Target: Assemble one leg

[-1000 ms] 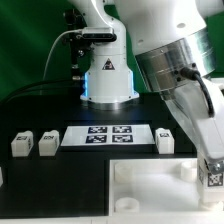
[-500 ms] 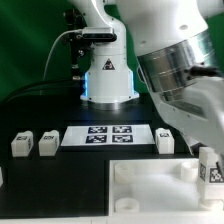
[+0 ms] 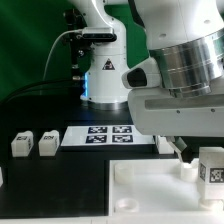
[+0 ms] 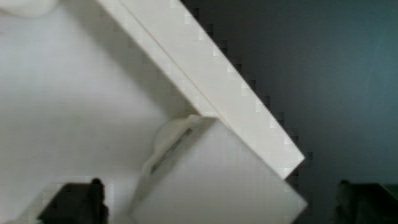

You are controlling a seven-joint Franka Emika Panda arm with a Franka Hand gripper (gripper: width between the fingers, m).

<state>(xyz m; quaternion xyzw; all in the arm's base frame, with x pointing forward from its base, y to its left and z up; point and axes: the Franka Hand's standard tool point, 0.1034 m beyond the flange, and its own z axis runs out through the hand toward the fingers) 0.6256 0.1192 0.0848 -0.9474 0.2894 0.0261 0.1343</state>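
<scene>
A leg (image 3: pixel 213 168), a small white post with a code tag, stands upright at the exterior view's right, by the near right corner of the large white panel (image 3: pixel 140 188). In the wrist view this leg (image 4: pixel 222 165) sits between my two dark fingers (image 4: pixel 75 200), with a gap on each side. My gripper (image 4: pixel 224 200) is open around it. The panel's face (image 4: pixel 71 100) fills one side of that view. In the exterior view the hand shows above the leg. Two more legs (image 3: pixel 22 143) (image 3: pixel 47 143) stand at the exterior view's left.
The marker board (image 3: pixel 108 134) lies behind the panel, in front of the robot base (image 3: pixel 105 85). Another white part (image 3: pixel 166 144) shows partly under the arm, right of the marker board. The black table (image 3: pixel 60 185) lies left of the panel.
The hand has turned in the exterior view and now covers more of the right side. The leg at the panel's right corner has stayed nearly in place.
</scene>
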